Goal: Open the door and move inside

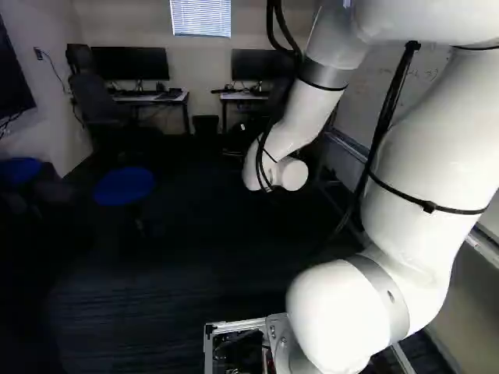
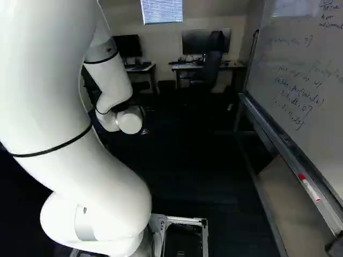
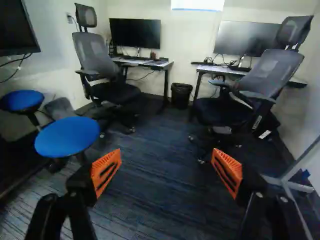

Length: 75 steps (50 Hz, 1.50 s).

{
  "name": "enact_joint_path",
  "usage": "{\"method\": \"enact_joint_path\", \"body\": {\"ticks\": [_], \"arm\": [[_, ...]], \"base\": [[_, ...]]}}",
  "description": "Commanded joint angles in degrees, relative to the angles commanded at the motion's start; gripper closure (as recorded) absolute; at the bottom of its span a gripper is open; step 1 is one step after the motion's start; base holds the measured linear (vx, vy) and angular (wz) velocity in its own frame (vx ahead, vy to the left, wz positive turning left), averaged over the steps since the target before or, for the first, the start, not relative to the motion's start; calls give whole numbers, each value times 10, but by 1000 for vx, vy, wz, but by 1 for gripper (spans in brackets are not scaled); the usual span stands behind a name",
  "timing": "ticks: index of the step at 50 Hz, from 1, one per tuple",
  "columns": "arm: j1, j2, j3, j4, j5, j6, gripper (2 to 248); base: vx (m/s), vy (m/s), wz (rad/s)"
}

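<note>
No door or door handle shows in any view. In the wrist view my gripper (image 3: 166, 172) stands wide open, its orange pads (image 3: 106, 171) far apart with only dark carpet (image 3: 160, 200) seen between and beyond them. Nothing is held. The white arm (image 1: 312, 117) reaches ahead in the left base view, its wrist joint (image 2: 129, 120) also showing in the right base view. In both base views the gripper cannot be made out against the dark floor.
Blue stools (image 3: 67, 136) stand left of the arm in the left base view. Ahead are office chairs (image 3: 250, 85), desks (image 3: 145, 63) with monitors, and a black bin (image 3: 181, 95). A whiteboard (image 2: 300, 80) on a metal frame runs close along the right of the right base view.
</note>
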Motion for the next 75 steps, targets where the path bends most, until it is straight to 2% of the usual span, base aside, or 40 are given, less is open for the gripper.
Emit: {"method": "enact_joint_path", "body": {"ticks": [43, 75], "arm": [[0, 0, 0, 0, 0, 0, 3], [0, 0, 0, 0, 0, 0, 3]], "base": [[129, 1, -10], [6, 0, 0]]}}
